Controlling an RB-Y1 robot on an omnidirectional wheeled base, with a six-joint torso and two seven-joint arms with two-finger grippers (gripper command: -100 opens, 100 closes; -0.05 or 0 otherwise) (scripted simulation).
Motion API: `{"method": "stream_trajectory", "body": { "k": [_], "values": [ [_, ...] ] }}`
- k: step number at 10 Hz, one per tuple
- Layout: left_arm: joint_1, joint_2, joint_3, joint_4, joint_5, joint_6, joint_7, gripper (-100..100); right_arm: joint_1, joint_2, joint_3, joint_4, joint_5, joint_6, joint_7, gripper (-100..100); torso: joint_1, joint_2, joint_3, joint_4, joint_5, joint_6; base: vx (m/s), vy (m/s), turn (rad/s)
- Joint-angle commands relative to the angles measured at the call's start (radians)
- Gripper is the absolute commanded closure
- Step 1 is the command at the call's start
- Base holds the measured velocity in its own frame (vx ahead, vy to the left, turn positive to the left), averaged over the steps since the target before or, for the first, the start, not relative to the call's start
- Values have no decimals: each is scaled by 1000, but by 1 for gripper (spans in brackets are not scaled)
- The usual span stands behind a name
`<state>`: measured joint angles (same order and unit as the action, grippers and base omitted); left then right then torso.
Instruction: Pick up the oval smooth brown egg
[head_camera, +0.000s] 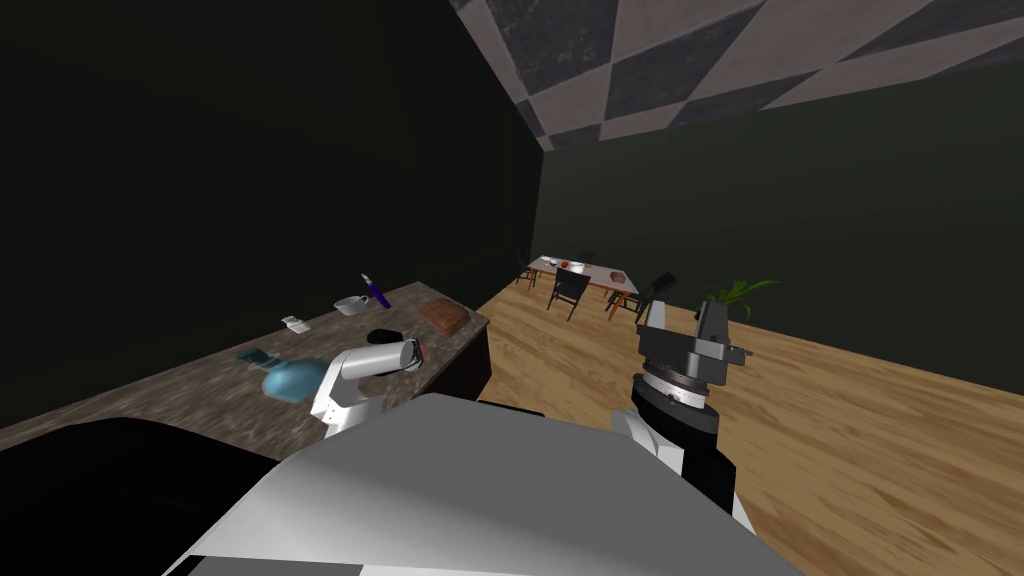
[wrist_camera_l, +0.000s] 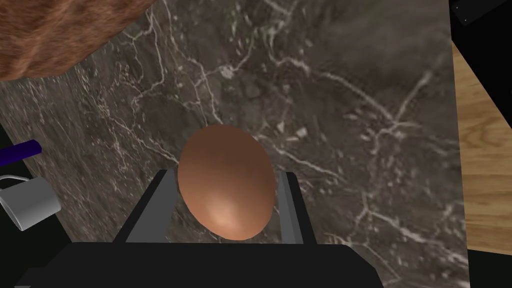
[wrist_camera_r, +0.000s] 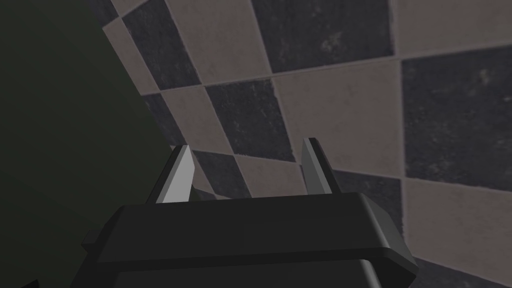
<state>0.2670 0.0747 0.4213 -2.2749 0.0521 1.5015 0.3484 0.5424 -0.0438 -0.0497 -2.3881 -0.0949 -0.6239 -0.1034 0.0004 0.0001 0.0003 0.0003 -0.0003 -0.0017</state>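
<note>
A smooth brown egg (wrist_camera_l: 226, 182) sits between the two fingers of my left gripper (wrist_camera_l: 227, 172), which stand open at its sides; the gripper is not yet shut on it. Behind it lies the dark veined stone counter (wrist_camera_l: 350, 100). In the head view my left gripper (head_camera: 415, 352) is stretched over that counter (head_camera: 180, 395) near its front edge. My right gripper (head_camera: 682, 318) is raised over the wood floor, away from the counter. In its wrist view its fingers (wrist_camera_r: 180, 175) stand apart with nothing between them.
On the counter lie a brown rough slab (head_camera: 445, 315) (wrist_camera_l: 60, 35), a white mug (head_camera: 350, 305) (wrist_camera_l: 30, 202), a purple pen (head_camera: 375, 292), a black object (head_camera: 383, 335) and a blue round object (head_camera: 290, 380). A dining table with chairs (head_camera: 585, 272) and a plant (head_camera: 740, 295) stand far off.
</note>
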Motion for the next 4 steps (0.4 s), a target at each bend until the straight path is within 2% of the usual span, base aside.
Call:
{"method": "stream_trajectory", "body": {
  "k": [1,2,3,4],
  "values": [
    [2,0,1,-28,0,30,4,100,0,0,0,0,0,0,0,0,0,0,0,0,0,0,-12,-1,-14],
    [5,0,2,-46,2,46,5,100,0,0,0,0,0,0,0,0,0,0,0,0,0,0,-11,-3,-13],
    [7,-1,1,-36,2,31,3,100,0,0,0,0,0,0,0,0,0,0,0,0,0,0,0,0,0],
    [7,-1,2,-38,2,35,3,0,0,0,0,0,0,0,0,0,0,0,0,0,0,0,0,0,0]
  ]
}}
